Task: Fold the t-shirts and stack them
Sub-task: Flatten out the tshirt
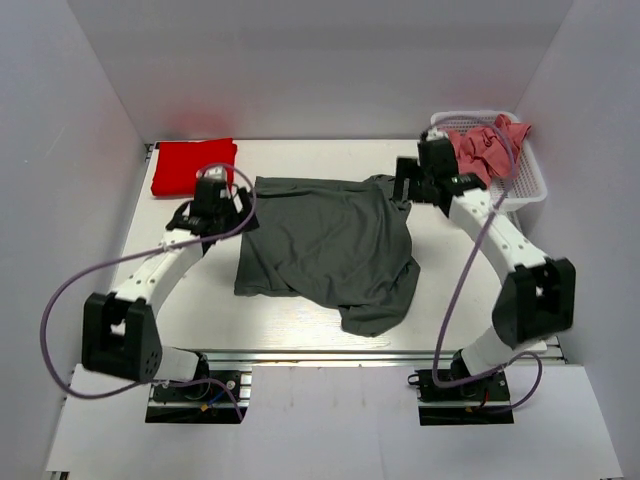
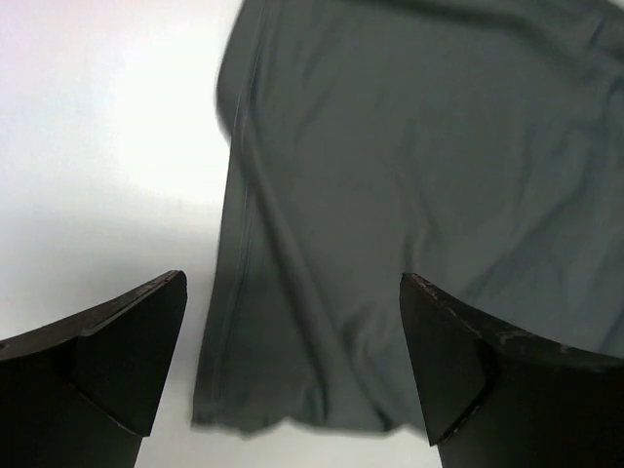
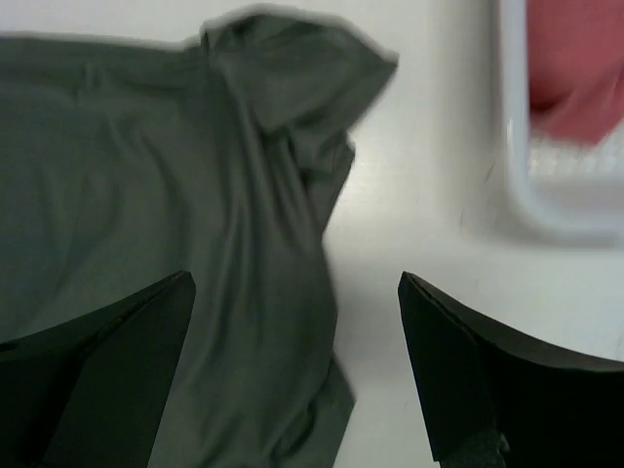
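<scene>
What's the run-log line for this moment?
left claw: open, over grey t-shirt left edge | right claw: open, over its right edge | red t-shirt: folded, far left | pink t-shirts: in basket

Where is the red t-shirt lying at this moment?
In the top view, the red t-shirt lies folded at the far-left corner of the table, just beyond the left pincer.

One grey t-shirt (image 1: 325,240); one red t-shirt (image 1: 192,166); one white basket (image 1: 536,182)

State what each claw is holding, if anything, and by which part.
Nothing is held: the left claw and right claw stand open over the dark grey t-shirt.
</scene>
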Tool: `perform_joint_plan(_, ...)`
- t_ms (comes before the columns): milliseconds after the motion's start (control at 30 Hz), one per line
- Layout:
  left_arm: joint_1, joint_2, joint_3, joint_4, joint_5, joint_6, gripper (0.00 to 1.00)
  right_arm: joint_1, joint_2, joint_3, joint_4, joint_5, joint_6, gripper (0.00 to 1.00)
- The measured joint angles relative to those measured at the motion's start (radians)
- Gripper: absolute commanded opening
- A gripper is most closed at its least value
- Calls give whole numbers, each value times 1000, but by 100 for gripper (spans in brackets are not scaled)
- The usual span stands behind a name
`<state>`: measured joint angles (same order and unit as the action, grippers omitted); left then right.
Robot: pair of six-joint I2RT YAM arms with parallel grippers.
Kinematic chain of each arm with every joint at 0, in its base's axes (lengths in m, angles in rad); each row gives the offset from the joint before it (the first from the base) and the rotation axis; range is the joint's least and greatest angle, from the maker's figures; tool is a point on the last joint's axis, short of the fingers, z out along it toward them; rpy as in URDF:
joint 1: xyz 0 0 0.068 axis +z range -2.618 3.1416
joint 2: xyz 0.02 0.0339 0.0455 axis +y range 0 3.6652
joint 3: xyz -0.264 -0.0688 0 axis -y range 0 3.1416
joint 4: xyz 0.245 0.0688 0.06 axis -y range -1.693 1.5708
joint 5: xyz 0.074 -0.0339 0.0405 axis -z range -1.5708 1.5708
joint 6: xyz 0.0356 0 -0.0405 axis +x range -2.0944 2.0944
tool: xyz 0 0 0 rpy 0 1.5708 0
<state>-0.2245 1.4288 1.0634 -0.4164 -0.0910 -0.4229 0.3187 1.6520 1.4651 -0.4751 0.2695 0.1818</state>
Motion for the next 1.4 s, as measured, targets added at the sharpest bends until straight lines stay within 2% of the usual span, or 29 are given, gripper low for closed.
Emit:
perform_joint_plan(200,-5,-185,-303,-40,26,-97,100,0,-269,-422,-35,-97,208,90)
perform_joint_plan(300,-5,-243,-396,-69,33,-127,100,1,-383,-590,-56,-167,258,90)
perform_joint_plan(367,-5,-264,-429,-71,36,-144,92,2,-458,-676,-76,-209,282,90)
perform_joint_plan(500,-5,-277,-487,-46,55,-166,70,3,-560,-773,-113,-254,306,90)
perform_joint_plan(567,-5,-275,-509,-29,66,-169,65,3,-582,-807,-123,-270,312,90)
perform_joint_plan(633,-5,-270,-521,-5,83,-173,63,3,-587,-834,-126,-283,315,90)
perform_joint_plan(767,-5,-240,-533,60,124,-179,50,3,-578,-872,-112,-292,327,88)
perform_joint_plan(867,-5,-211,-542,98,155,-177,49,3,-553,-882,-82,-273,349,84)
perform_joint_plan(933,-5,-198,-555,119,171,-178,45,3,-537,-882,-48,-258,365,82)
perform_joint_plan(1033,-5,-183,-562,144,193,-178,31,3,-512,-882,3,-239,388,78)
perform_joint_plan(1067,-5,-175,-562,149,198,-180,24,3,-502,-882,16,-235,392,76)
perform_joint_plan(1100,-5,-165,-562,156,206,-179,7,3,-491,-882,34,-230,396,72)
perform_joint_plan(1133,-5,-157,-562,161,209,-177,0,3,-481,-882,52,-227,402,63)
perform_joint_plan(1200,-5,-150,-562,167,217,-180,0,3,-460,-882,82,-223,413,50)
perform_joint_plan(1300,-5,-154,-561,163,219,-180,0,3,-433,-884,103,-221,419,42)
perform_joint_plan(1400,-5,-190,-562,134,211,-175,0,2,-414,-890,119,-220,416,11)
